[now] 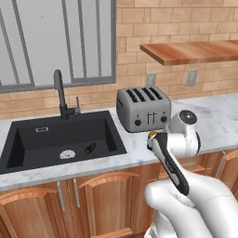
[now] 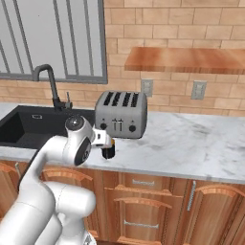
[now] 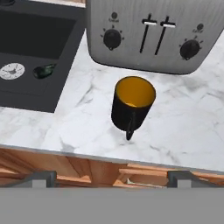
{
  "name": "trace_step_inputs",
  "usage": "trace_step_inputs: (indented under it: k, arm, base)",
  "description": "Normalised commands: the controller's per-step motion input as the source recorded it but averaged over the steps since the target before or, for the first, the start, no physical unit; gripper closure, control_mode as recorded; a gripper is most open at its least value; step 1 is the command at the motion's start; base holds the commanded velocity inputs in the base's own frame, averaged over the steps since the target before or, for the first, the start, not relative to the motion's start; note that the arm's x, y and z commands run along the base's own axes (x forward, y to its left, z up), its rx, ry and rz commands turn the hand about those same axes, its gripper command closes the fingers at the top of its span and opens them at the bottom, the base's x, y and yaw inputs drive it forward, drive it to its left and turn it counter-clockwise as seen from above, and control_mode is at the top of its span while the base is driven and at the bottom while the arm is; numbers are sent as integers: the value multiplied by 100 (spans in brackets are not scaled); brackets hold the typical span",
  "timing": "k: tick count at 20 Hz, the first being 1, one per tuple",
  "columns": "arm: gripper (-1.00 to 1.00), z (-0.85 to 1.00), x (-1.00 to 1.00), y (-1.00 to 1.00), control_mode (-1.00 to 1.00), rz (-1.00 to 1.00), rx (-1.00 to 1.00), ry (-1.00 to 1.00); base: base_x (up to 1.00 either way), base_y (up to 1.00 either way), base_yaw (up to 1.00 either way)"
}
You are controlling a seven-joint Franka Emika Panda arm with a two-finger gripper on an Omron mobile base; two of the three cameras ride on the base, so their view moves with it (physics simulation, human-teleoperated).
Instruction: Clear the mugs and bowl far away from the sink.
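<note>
One black mug (image 3: 132, 104) upright — handle toward the near counter (image 3: 183, 131) edge.
Gripper (image 3: 111, 181) above it, fingers fully spread, holding nothing.

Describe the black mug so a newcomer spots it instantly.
Find the silver toaster on the marble counter, right of the black sink. Directly before it stands the black mug, upright, alone, with an orange-yellow inside and its handle toward the counter edge.

From the left base view my arm hides nearly all of the black mug (image 1: 152, 135); I can't identify the small dark object (image 1: 89, 148) in the sink (image 1: 28, 139).
</note>
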Motion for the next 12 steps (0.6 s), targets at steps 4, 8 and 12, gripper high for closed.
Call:
trace_step_inputs:
  k: [4,8,12]
  arm:
    - [-100,-1,6,-8,-100,-9,5,10]
    - [-100,-13,0,-13,-100,-3,4,6]
    - [-100,-52,0,-1,-100,0,0,0]
  base:
    - [0,0,0]
    - [0,0,0]
    - [0,0,0]
